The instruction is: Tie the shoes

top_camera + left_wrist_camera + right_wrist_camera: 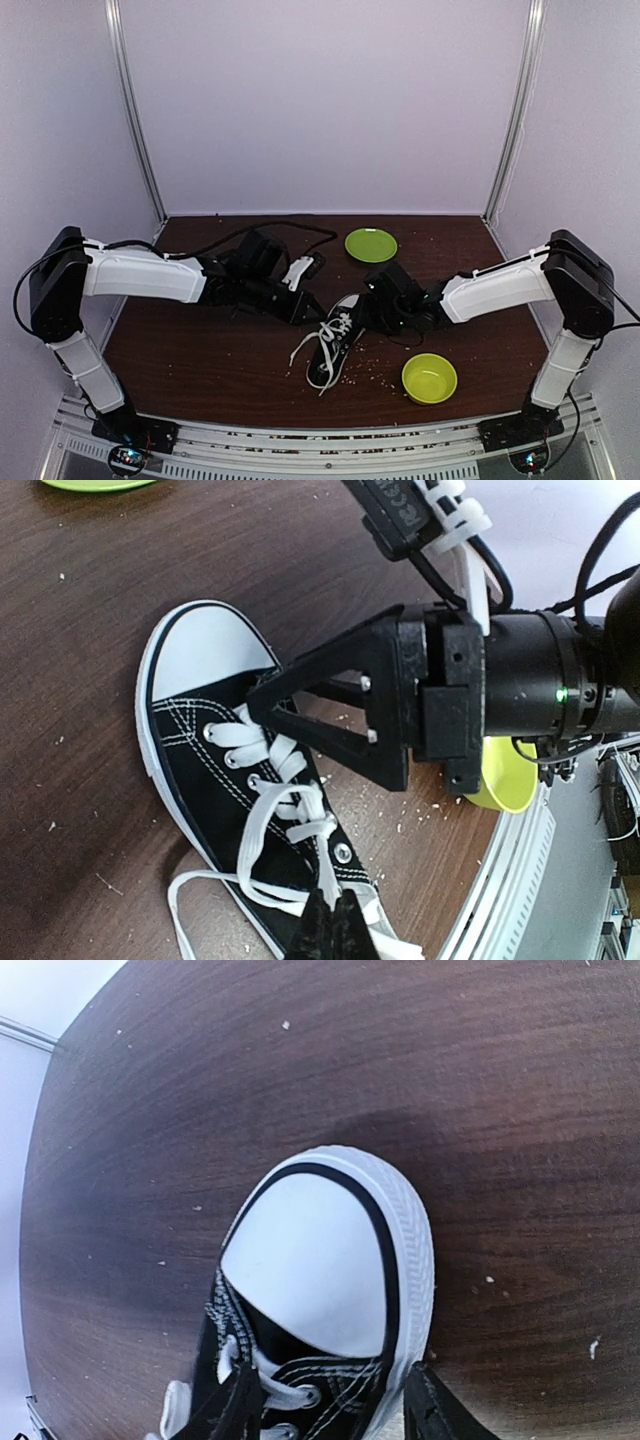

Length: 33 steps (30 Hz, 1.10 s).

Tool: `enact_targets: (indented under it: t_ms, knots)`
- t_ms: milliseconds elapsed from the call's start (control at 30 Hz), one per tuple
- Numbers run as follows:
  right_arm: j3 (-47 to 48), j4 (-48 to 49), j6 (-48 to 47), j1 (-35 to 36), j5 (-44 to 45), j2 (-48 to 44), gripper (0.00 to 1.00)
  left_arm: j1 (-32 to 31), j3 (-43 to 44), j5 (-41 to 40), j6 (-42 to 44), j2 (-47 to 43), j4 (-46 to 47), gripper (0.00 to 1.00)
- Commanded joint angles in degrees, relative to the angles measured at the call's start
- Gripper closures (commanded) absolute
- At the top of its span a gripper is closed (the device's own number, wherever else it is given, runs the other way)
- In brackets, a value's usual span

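Observation:
The black sneaker (333, 348) lies on the brown table, its white toe cap pointing away from the arm bases. My left gripper (318, 318) is over its left side. In the left wrist view the gripper (336, 912) is shut on a white lace (340, 865) just above the top eyelet, over the shoe (205, 765). Loose lace loops trail on the table (185, 900). My right gripper (368, 312) is open at the toe. In the right wrist view the gripper (335, 1415) straddles the shoe's front (310, 1260), one finger on the laces and one outside the white rim.
A green plate (371, 245) lies at the back of the table. A green bowl (429, 378) stands near the front right, close to the shoe, and shows in the left wrist view (505, 775). Crumbs are scattered around the shoe. The table's front edge is close.

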Motion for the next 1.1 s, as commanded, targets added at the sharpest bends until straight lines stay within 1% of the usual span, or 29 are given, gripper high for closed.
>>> enact_targets:
  t_ms: [0,100,167,267,400,500,633,700,800,867,900,1067]
  knots:
    - [2.0,-1.1,-3.7,0.2,-0.7,-2.6,0.47,0.4,2.5,-2.0,-0.1,-1.6,-2.1,1.0]
    - [0.0,-5.1,-9.3,0.9,1.2,-8.3,0.39,0.4,2.0,-4.2,-2.3,-1.2,-0.8,1.0]
    - [-0.7,-8.0,-13.1,2.6,0.3,-11.9,0.37,0.5,2.3,-5.1,-3.3,-0.8,0.0,1.0]
    - [-1.7,-10.7,-17.0,6.6,-1.5,-15.3,0.37,0.4,3.5,-6.7,-3.8,0.6,0.8,1.0]
    - [-2.7,-9.7,-16.7,11.8,-5.3,-15.8,0.41,0.5,3.8,-9.4,-4.1,0.9,1.9,1.0]
    - [-2.3,-7.5,-15.2,14.4,-6.9,-13.4,0.46,0.5,4.2,-9.7,-3.8,0.9,1.3,1.0]
    - [-0.1,-8.0,-13.0,16.8,-5.2,-9.1,0.53,0.5,4.0,-9.7,-3.3,0.8,0.2,1.0]
    - [0.4,-7.7,-12.1,17.5,-4.5,-7.8,0.58,0.5,4.1,-9.5,-2.9,0.8,-0.2,1.0]
    - [1.4,-8.4,-11.3,17.9,-3.7,-6.4,0.61,0.5,4.1,-9.2,-2.6,0.9,-0.2,1.0]
    - [1.6,-8.8,-11.2,17.9,-3.3,-6.1,0.66,0.5,4.4,-9.0,-2.5,1.1,-0.3,1.0]
    - [1.6,-8.7,-11.1,17.9,-3.3,-6.1,0.68,0.5,4.5,-8.9,-2.5,1.2,-0.3,1.0]
    - [1.3,-9.3,-11.1,17.8,-3.3,-6.8,0.91,0.5,5.0,-8.8,-2.2,1.6,-0.6,1.0]
